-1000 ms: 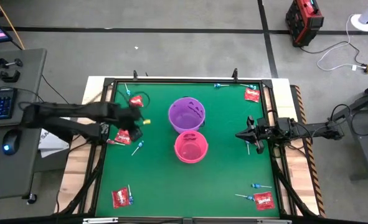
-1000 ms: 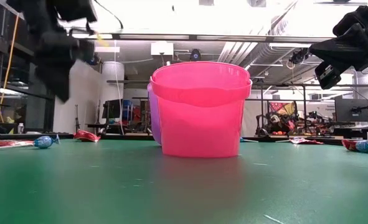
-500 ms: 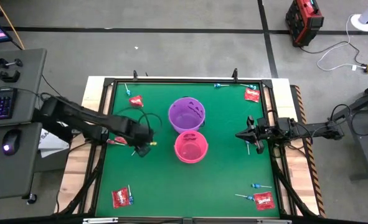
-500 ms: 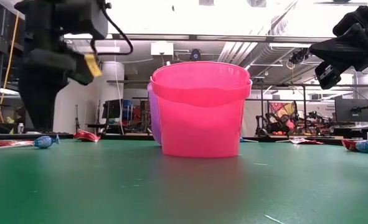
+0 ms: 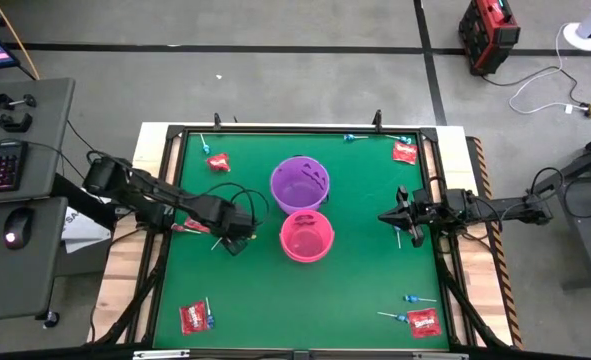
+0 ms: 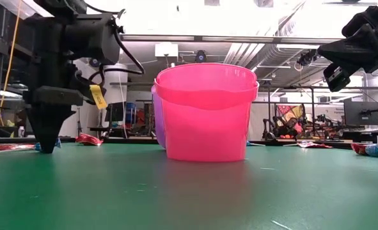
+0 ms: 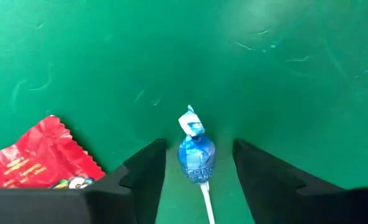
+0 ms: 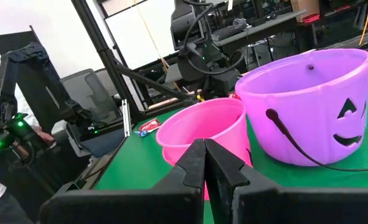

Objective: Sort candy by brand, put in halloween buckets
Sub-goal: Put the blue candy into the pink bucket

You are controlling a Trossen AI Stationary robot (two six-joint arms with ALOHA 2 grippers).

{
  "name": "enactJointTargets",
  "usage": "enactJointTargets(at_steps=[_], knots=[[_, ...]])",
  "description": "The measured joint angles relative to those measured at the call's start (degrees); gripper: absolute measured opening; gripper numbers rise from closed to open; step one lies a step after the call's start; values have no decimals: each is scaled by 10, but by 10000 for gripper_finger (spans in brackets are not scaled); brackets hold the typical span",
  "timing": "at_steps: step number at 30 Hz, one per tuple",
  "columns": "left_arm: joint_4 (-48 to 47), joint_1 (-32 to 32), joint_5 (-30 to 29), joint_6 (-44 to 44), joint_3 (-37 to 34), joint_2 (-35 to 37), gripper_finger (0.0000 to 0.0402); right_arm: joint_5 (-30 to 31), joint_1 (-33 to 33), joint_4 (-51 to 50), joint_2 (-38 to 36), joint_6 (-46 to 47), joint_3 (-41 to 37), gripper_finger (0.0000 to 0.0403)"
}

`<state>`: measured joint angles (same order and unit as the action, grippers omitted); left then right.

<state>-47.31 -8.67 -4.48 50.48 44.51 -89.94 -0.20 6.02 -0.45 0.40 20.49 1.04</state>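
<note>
Left gripper is down at the green counter, left of centre in the high view, just left of the pink bucket. Its fingers are spread apart, straddling a blue-headed lollipop that lies flat on the counter; neither finger touches it. A red candy packet lies just beside it, at the lower left of the left wrist frame.

The purple bucket stands touching or just above the pink one in the high view, both upright mid-counter.

Right gripper hangs over the counter's right side, mid-height in the high view, fingers pressed together with nothing between them, pointing toward the buckets.

More red packets and lollipops lie near the counter's corners: upper right, lower right, lower left, upper left.
</note>
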Motion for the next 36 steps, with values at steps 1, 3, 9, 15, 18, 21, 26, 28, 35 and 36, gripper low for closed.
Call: enactJointTargets(at_steps=[1, 3, 9, 15, 18, 21, 26, 28, 35, 36], knots=[[1, 0, 2, 0, 0, 3, 162, 0, 0, 0, 0, 0, 0, 0], [1, 0, 5, 2, -3, 13, 120, 0, 0, 0, 0, 0, 0, 0], [-9, 5, 13, -8, 4, 88, 30, 0, 0, 0, 0, 0, 0, 0], [40, 23, 14, -78, 73, 163, 46, 0, 0, 0, 0, 0, 0, 0], [120, 27, 15, -138, 130, 169, 38, 0, 0, 0, 0, 0, 0, 0], [188, 27, 10, -208, 187, 146, 37, 0, 0, 0, 0, 0, 0, 0], [234, 27, 7, -295, 247, 73, 51, 0, 0, 0, 0, 0, 0, 0], [259, 27, 6, -313, 257, 41, 63, 0, 0, 0, 0, 0, 0, 0], [279, 38, 38, -307, 311, -60, 139, 0, 0, 0, 0, 0, 0, 0], [277, 39, 45, -309, 321, -68, 151, 0, 0, 0, 0, 0, 0, 0]])
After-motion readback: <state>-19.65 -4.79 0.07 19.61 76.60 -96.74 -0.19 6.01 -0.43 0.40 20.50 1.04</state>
